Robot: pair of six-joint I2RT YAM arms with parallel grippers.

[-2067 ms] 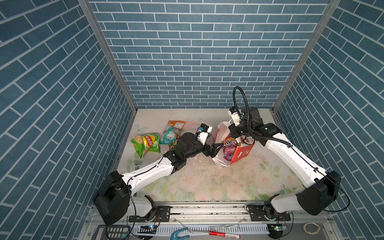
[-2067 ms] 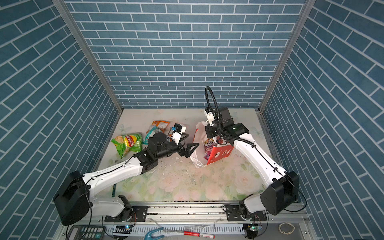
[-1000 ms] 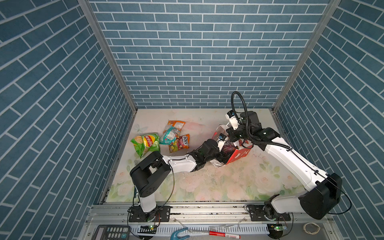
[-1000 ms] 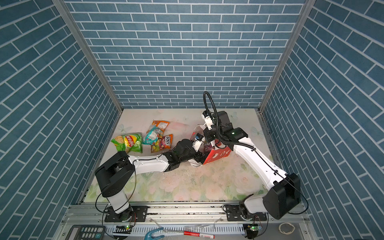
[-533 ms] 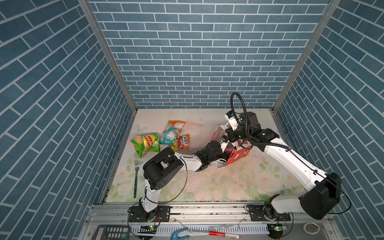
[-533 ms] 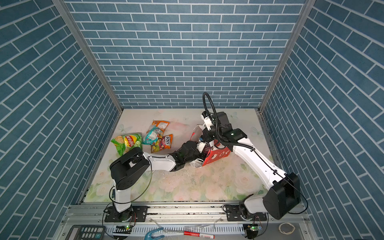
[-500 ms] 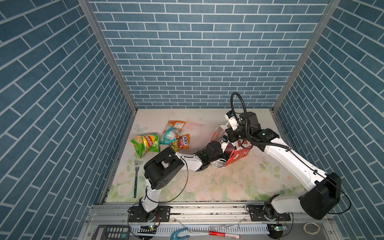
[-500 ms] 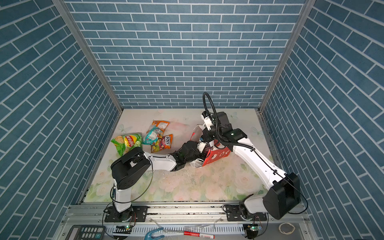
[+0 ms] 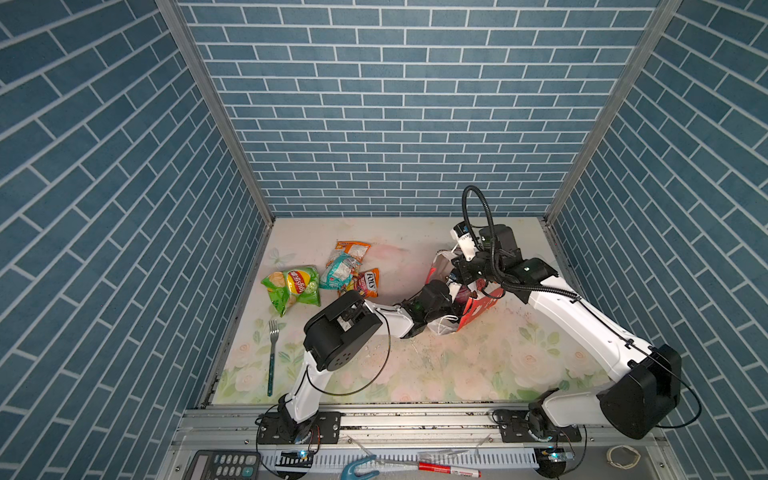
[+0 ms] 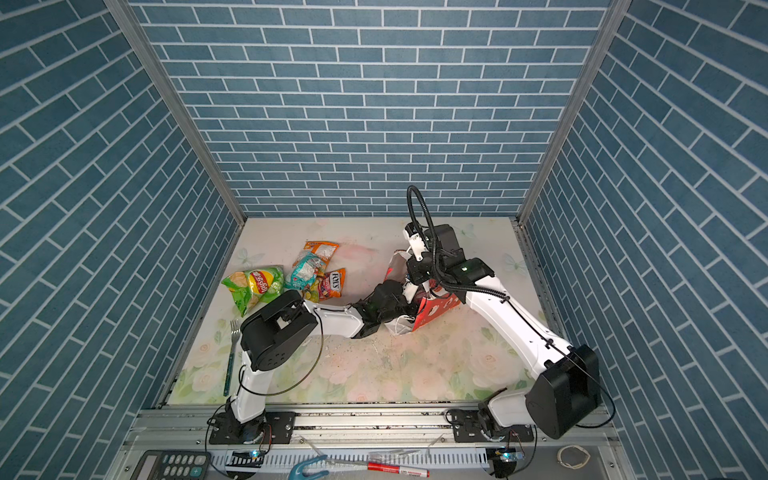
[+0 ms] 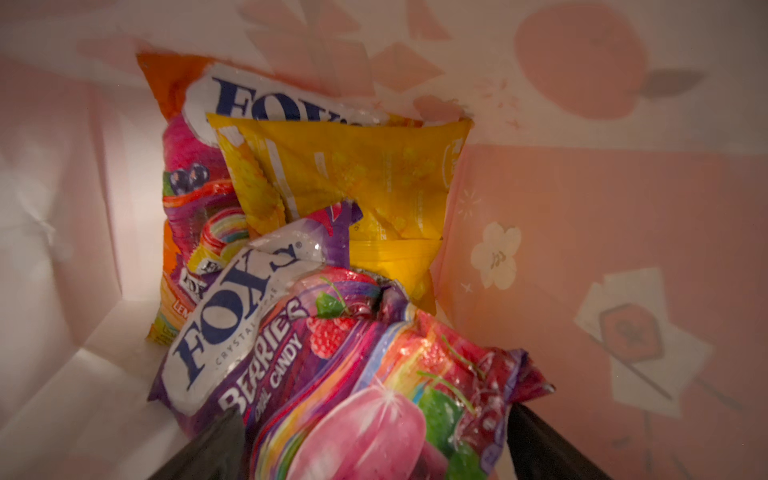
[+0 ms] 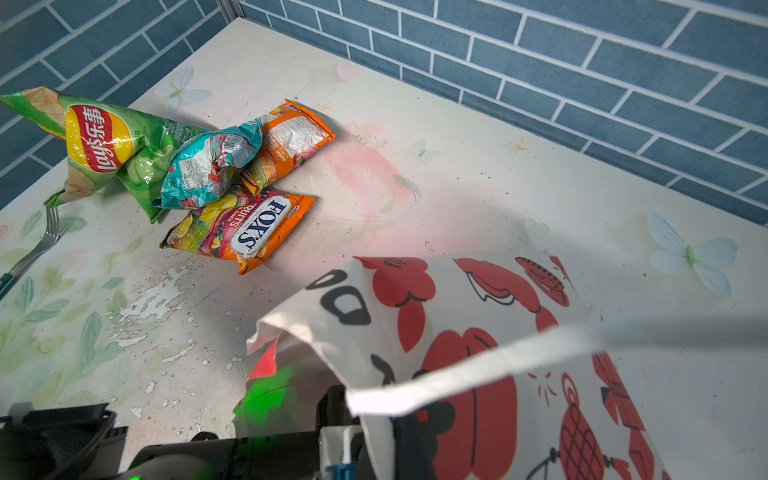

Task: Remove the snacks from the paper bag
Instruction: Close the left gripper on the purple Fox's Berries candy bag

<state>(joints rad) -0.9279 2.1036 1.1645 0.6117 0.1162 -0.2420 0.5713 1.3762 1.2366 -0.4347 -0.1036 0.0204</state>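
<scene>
Paper bag (image 9: pixel 478 309), white-red, tilted on counter (image 9: pixel 457 374); right hand (image 9: pixel 460 272) pinching its rim. Left hand (image 11: pixel 374 411) inside, spread astride purple FOX'S packet (image 11: pixel 332 353); walls close, yellow packet (image 11: pixel 353 174) behind.

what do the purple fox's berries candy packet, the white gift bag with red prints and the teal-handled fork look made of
Purple FOX'S berries candy packet: likely glossy plastic film; crinkles, bright glints. White gift bag with red prints: matte paper, it seems; holds sharp folds. Teal-handled fork: shiny metal tines; handle probably plastic.
</scene>
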